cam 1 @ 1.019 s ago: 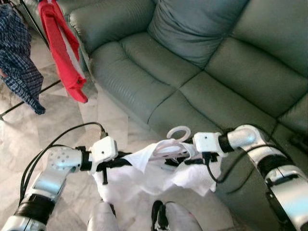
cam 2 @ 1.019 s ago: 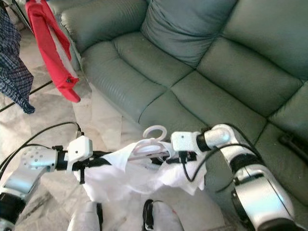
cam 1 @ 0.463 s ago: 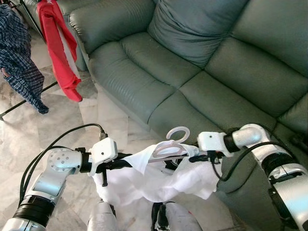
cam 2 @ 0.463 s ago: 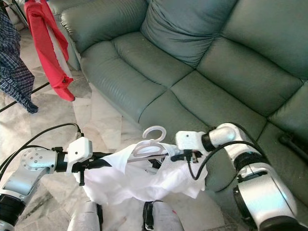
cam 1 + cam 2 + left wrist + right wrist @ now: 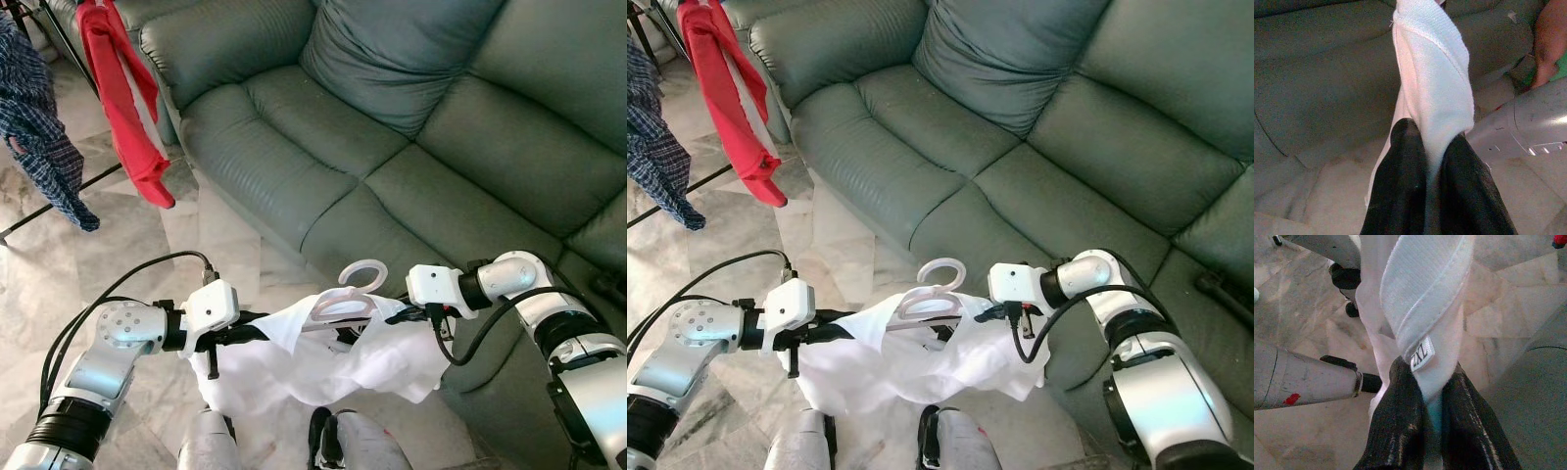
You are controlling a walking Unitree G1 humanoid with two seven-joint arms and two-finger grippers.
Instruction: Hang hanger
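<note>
A white plastic hanger [image 5: 348, 294] carries a white garment [image 5: 323, 362], held up between my two arms in front of the sofa. My left gripper [image 5: 250, 331] is shut on the garment's left side, the cloth pinched between its black fingers [image 5: 1405, 186]. On the other side my right gripper [image 5: 397, 318] is shut on the garment's collar band, which bears a "2XL" label [image 5: 1422, 354]. The hanger's hook [image 5: 942, 273] stands up above the cloth, midway between the grippers.
A grey-green leather sofa [image 5: 411, 147] fills the space ahead and to the right. At far left a drying rack [image 5: 59, 191] holds a red garment [image 5: 122, 98] and a blue checked one [image 5: 39, 137]. Marble floor [image 5: 108, 255] lies below. My own feet [image 5: 323, 441] show at the bottom.
The right gripper has drawn slightly to the right, pulling the garment a little more taut. The hanger hook stays upright; the left arm is nearly still.
</note>
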